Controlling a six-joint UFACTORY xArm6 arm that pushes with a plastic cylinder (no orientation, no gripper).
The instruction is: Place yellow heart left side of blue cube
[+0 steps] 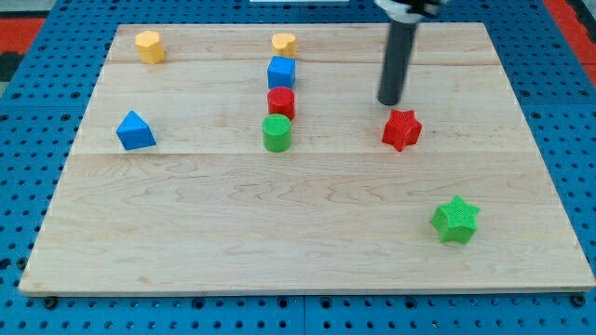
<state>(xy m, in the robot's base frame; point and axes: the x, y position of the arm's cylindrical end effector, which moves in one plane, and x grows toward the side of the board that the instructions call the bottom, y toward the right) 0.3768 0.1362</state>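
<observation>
We see our tip [389, 101] bare, gripping nothing, just above red star [401, 129]. Yellow heart [284, 43] near top edge, touching blue cube [281, 72] from above; red cylinder [281, 101] below cube.

Eight blocks are counted on the tabletop [186, 242]. Two are yellow: a hexagonal block [149, 46] and a heart [284, 43]. Two are blue: a cube [281, 72] and a triangular block [135, 131]. Two are red: a cylinder [281, 102] and a star [401, 129]. Two are green: a cylinder [277, 133] and a star [455, 220].
</observation>
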